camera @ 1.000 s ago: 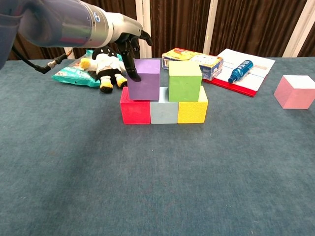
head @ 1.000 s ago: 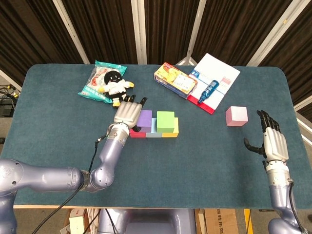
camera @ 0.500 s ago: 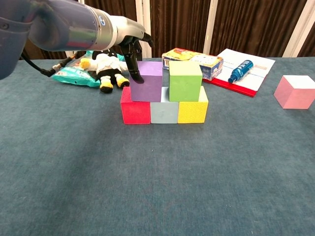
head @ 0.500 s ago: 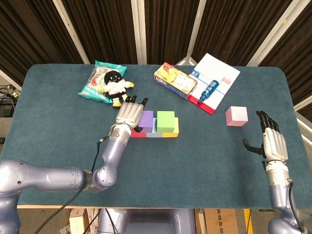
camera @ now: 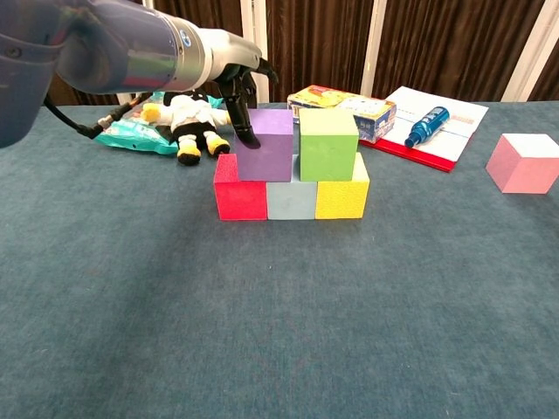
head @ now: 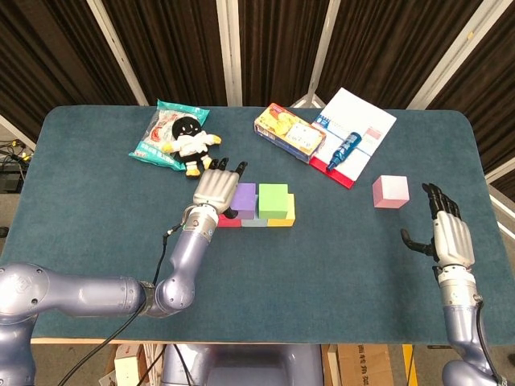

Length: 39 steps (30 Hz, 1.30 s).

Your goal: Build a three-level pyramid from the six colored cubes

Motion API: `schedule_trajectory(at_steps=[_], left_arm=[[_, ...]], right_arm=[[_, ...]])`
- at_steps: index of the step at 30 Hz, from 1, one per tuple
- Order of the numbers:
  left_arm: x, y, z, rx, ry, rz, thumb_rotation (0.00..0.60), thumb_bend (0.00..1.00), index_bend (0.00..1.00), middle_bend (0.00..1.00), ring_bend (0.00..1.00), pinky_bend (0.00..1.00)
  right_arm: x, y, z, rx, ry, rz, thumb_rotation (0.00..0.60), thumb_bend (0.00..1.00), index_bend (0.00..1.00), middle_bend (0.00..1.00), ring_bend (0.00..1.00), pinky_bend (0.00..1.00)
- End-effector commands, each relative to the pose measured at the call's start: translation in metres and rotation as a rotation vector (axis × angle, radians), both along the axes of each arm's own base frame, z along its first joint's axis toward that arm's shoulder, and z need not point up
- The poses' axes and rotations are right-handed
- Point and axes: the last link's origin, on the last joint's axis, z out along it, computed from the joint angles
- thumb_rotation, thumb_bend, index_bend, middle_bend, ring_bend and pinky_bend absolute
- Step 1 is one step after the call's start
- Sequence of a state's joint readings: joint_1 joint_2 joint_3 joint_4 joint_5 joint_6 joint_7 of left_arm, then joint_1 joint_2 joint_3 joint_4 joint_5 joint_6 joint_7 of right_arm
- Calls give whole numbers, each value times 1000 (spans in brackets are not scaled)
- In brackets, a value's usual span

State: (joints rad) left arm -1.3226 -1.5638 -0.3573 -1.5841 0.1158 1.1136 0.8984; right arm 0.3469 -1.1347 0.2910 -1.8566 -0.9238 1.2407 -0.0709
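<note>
Our left robot hand (camera: 238,83) presses spread fingers against the purple cube's (camera: 265,144) left face; it sits beside the green cube (camera: 327,143) atop the red (camera: 238,194), grey (camera: 291,199), yellow (camera: 341,196) row; the pink cube (head: 390,191) lies far right; our right robot hand (head: 447,234) hangs spread, empty.

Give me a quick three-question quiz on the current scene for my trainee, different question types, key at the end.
1. True or false: the pink cube already tops the pyramid.
2. Which cubes form the second level? A) red and yellow B) purple cube and green cube C) pink and grey
3. Fill in: the left hand has its fingers against the ____ cube.

Key: 1 false, it sits alone on the table ahead of the right hand. 2 B. 3 purple.
</note>
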Motion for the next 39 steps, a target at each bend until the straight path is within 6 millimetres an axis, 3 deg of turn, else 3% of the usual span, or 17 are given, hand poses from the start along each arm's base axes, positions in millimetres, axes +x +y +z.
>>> schedule_trajectory(at_steps=[1,39], left_arm=[[-1,0,0,-1,3,1,600,314,2,387,21,16],[3,-1,-7,8,-12,-15,600,314,8,381,21,16]], right_arm=[[0,0,0,-1,0,-1,600,363,0,0,0,0],[-1,0,-2,10,-4,-10,600,363,0,0,0,0]])
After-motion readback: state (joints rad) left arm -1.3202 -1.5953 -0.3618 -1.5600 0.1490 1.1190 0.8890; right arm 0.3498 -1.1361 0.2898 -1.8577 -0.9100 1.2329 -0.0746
